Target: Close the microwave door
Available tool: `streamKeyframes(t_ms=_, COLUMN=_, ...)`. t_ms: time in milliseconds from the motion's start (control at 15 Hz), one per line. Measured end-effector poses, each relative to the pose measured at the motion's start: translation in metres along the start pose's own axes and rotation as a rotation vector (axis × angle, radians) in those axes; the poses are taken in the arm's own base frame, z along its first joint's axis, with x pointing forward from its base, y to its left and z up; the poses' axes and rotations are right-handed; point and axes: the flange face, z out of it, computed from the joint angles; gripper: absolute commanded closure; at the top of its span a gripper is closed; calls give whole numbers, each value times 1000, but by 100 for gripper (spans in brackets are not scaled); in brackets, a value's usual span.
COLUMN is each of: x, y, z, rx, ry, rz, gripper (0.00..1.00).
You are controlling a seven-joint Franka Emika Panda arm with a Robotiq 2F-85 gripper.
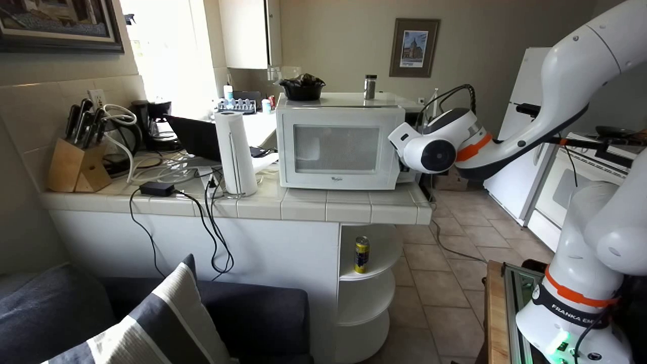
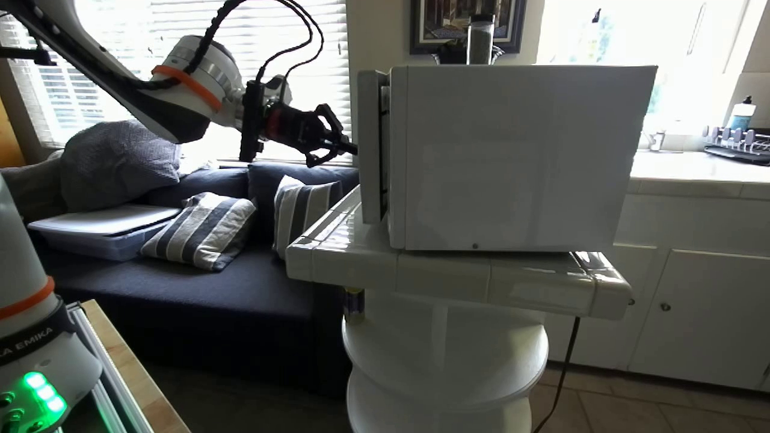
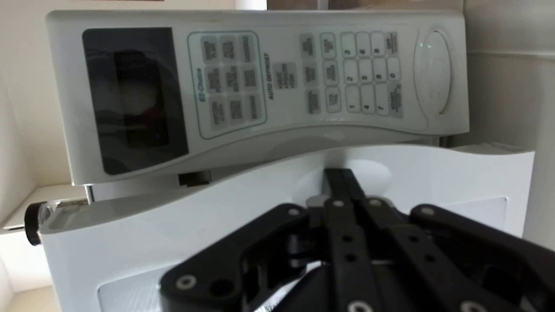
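Note:
The white microwave (image 1: 338, 99) stands on the tiled counter. Its side (image 2: 517, 156) faces the camera in an exterior view, and its control panel (image 3: 282, 82) shows in the wrist view. The microwave door (image 1: 336, 179) is slightly ajar. A narrow gap separates the door (image 2: 370, 150) from the body, and the gap also shows behind the door (image 3: 208, 216) in the wrist view. My gripper (image 2: 354, 148) is shut with nothing between its fingers. The gripper's tips (image 3: 339, 171) are at the door's outer face, by the shallow recess near its free edge, and seem to touch it. In an exterior view, the wrist hides the fingers.
A black bowl (image 1: 303, 89) and a shaker jar (image 1: 370, 87) stand on the microwave. A paper towel roll (image 1: 236, 154), laptop (image 1: 194, 136) and knife block (image 1: 81, 167) are beside it. The counter edge (image 2: 445, 279) runs below the door. A can (image 1: 361, 255) stands on the shelf underneath.

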Motion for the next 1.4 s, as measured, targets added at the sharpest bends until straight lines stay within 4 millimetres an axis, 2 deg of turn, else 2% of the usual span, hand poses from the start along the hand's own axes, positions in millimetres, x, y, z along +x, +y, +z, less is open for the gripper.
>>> streamKeyframes(t_ms=667, x=-8, y=-1, z=29, rx=-98, ry=52, rz=-40, gripper=100)
streamKeyframes(t_ms=1400, x=-14, y=-5, z=46, rx=-155, ry=95, rz=-83, gripper=100)
